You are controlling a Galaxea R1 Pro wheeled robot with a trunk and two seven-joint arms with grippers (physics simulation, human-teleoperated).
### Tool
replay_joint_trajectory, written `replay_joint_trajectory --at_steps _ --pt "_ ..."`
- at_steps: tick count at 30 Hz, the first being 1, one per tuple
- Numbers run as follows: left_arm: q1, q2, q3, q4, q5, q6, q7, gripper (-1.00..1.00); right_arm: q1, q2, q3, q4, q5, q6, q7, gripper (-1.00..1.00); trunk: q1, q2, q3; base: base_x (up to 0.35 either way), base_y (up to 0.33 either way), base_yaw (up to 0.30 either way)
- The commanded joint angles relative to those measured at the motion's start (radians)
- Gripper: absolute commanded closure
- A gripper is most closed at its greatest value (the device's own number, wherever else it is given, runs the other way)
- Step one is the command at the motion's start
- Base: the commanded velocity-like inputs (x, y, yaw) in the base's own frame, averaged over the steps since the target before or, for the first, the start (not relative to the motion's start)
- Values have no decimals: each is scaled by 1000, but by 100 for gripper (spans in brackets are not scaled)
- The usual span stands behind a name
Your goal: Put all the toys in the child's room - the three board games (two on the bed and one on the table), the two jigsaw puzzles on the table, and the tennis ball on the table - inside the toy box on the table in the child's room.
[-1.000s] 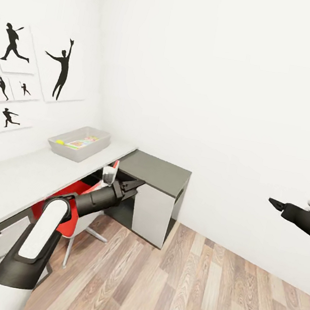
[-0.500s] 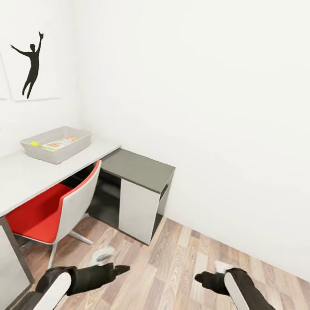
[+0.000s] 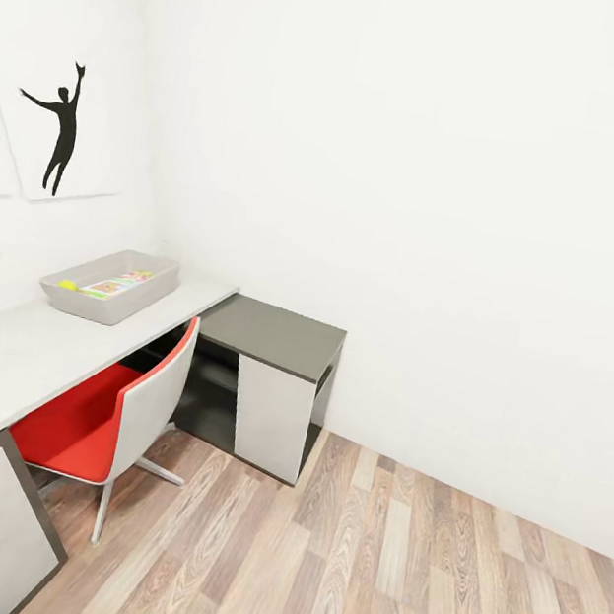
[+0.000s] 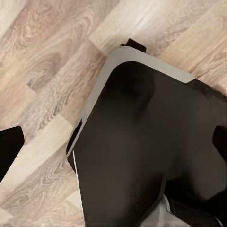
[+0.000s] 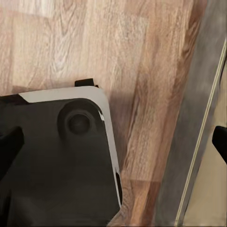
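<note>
Head view showed the toy box (image 3: 111, 286) on the table (image 3: 30, 351), holding the tennis ball (image 3: 68, 285) and a colourful flat box; a red chair (image 3: 109, 414) stood against the table. Left wrist view showed the robot's dark base (image 4: 137, 151) over wood floor (image 4: 42, 71); finger state could not be told. Right wrist view likewise, fingertips at the frame edges, apparently spread apart

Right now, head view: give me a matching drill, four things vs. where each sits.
Things:
1. shallow light grey toy box
2. small yellow-green tennis ball
3. red chair with a grey shell
4. dark grey desk section

Places:
A. tucked under the long light grey table
B. on the table top, by the wall
C. inside the toy box
D. joined to the table's far end, lower

Pairs: 1-B, 2-C, 3-A, 4-D
</note>
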Motion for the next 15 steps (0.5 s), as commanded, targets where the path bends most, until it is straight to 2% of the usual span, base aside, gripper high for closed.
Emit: replay_joint_trajectory --at_steps 1,5,15 --pt "1 -1 -9 10 8 -4 5 -100 5 1 9 -1 -6 -7 -4 -100 0 -1 -1 0 0 0" --pt "5 -6 -8 40 8 -28 4 -100 17 5 9 -3 -6 -21 -4 -100 0 -1 -1 0 0 0" --pt "7 -6 -8 53 8 -40 4 -100 22 4 7 -2 -5 -27 -3 -100 0 -1 -1 0 0 0"
